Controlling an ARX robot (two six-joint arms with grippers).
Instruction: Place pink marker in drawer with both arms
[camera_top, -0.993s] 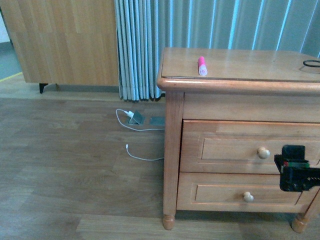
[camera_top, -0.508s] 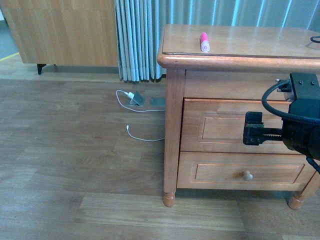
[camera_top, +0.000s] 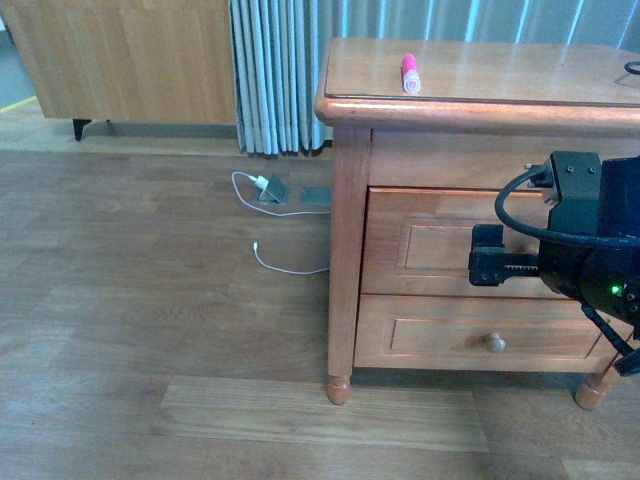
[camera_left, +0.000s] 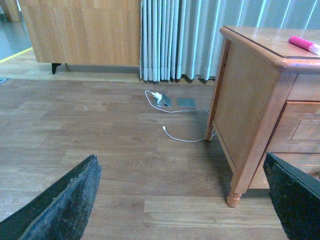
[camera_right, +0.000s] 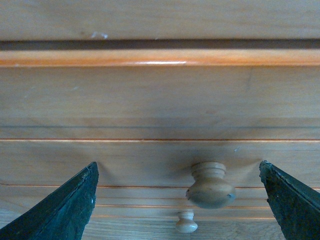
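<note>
The pink marker (camera_top: 408, 72) lies on the top of the honey-brown cabinet (camera_top: 347, 230), near its left end; it also shows in the left wrist view as the pink marker (camera_left: 302, 44). The top drawer (camera_top: 430, 245) is closed. My right gripper (camera_top: 486, 257) is open right in front of it. In the right wrist view the drawer's round pale knob (camera_right: 210, 185) sits between the spread fingers of the right gripper (camera_right: 177, 164), untouched. My left gripper (camera_left: 180, 156) is open over the floor, left of the cabinet, holding nothing.
The lower drawer's knob (camera_top: 494, 343) sits just below my right arm. A white cable (camera_top: 280, 265) and a charger (camera_top: 268, 187) lie on the wooden floor by the striped curtain (camera_top: 280, 70). A wooden wardrobe (camera_top: 130, 60) stands at the back left.
My right arm has risen from the lower right to the front of the top drawer, then edged slightly left. The front view has shifted a little. The marker has not moved.
</note>
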